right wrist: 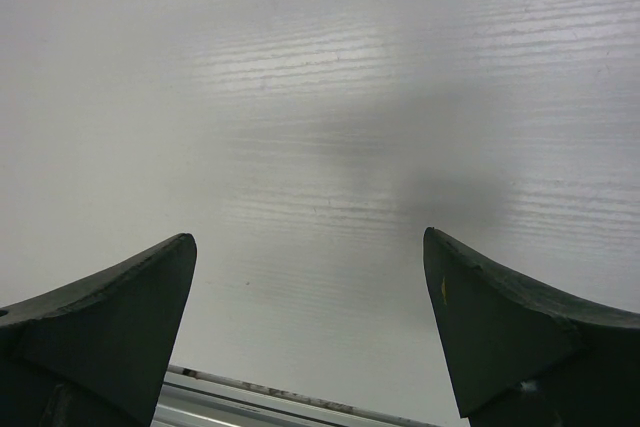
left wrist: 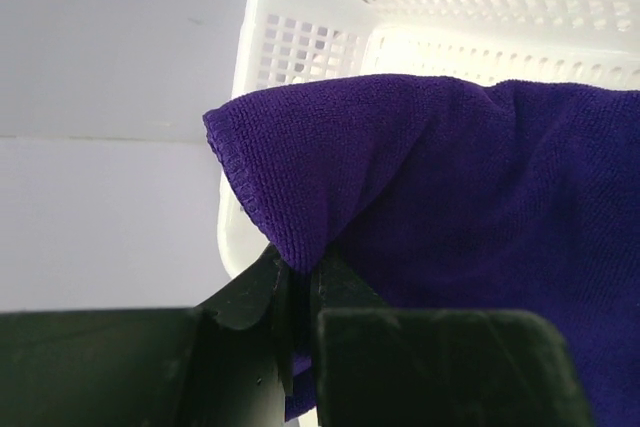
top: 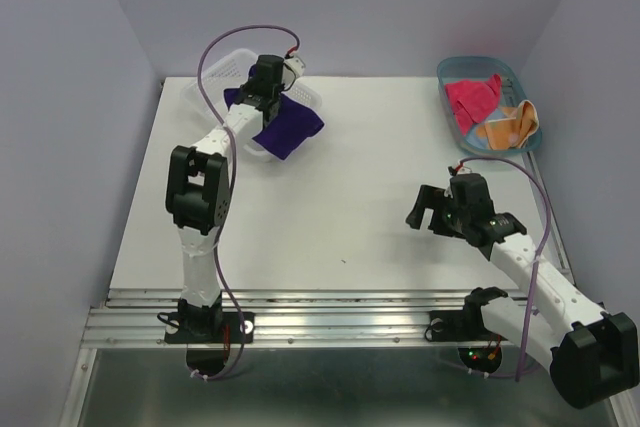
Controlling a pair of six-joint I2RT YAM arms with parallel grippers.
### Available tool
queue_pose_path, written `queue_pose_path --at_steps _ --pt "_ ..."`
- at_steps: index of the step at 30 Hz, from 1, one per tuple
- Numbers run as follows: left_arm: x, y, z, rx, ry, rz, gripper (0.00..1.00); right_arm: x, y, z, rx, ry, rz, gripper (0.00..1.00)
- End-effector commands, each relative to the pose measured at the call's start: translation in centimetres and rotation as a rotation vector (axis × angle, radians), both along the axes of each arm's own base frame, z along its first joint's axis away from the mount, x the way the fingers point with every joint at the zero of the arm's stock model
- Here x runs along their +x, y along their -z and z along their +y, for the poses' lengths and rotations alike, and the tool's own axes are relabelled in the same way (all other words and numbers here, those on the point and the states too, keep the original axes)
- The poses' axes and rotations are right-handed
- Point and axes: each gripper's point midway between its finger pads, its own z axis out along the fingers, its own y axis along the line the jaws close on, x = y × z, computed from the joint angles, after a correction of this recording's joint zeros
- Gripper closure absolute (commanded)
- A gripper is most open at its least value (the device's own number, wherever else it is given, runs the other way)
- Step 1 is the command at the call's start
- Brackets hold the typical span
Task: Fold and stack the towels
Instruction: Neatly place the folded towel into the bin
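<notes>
Left gripper clamped on purple towel edge, holding it draped over white basket, probably for dropping in. Right gripper wide open, idle over table. Pink towel and orange towel sit in blue bin, 2 left to do.

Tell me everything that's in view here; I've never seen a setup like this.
purple towel: one, dark purple, draped over the basket's edge
pink-red towel: one, pink-red, in the tray
orange towel: one, orange, in the tray beside the pink-red one
basket: one, white lattice, far left of the table
tray: one, teal, far right corner
table: one, white
left claw: one, black, shut on the purple towel
right claw: one, black, open above bare table, holding nothing
</notes>
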Motion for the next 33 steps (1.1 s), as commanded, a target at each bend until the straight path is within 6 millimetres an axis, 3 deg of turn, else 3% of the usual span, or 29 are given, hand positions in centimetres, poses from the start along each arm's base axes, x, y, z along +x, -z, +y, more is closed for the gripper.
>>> queue_pose_path --at_steps 1,16,33 --pt "2.0 -2.4 0.2 -0.003 0.032 -0.100 1.00 1.7 -2.6 -0.4 -0.005 0.047 -0.072 0.00" --pt "3.9 2.8 2.1 0.057 0.050 -0.022 1.00 2.4 -1.8 -1.0 -0.050 0.078 -0.040 0.00" --pt "6.8 2.9 4.3 0.082 -0.039 -0.061 1.00 3.0 -1.6 -1.0 -0.053 0.094 -0.035 0.00"
